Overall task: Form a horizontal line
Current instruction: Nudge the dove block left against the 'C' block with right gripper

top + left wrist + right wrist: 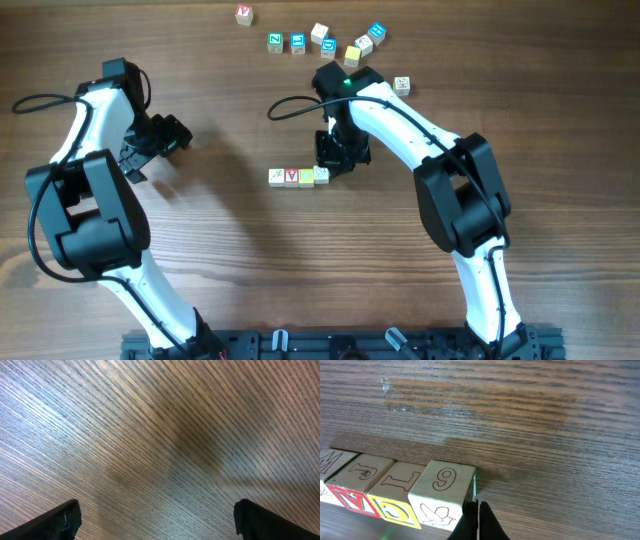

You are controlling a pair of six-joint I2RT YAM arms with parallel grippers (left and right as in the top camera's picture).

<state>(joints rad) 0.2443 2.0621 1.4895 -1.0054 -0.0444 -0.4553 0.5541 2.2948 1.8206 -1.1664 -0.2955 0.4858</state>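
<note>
Jaws of your right gripper (pixel 478 521) are clenched empty, just beside the end cube (pixel 442 494) of the row (pixel 298 177). Jaws of your left gripper (pixel 159 521) stand released.

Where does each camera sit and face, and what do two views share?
Overhead: above the table, facing down; both arms, row of cubes.
Left wrist: on that wrist, facing the bare table; open left tool at bottom corners.
Right wrist: low, facing the row; shut right tool beside it.
Shared: overhead and right wrist show the row.
</note>
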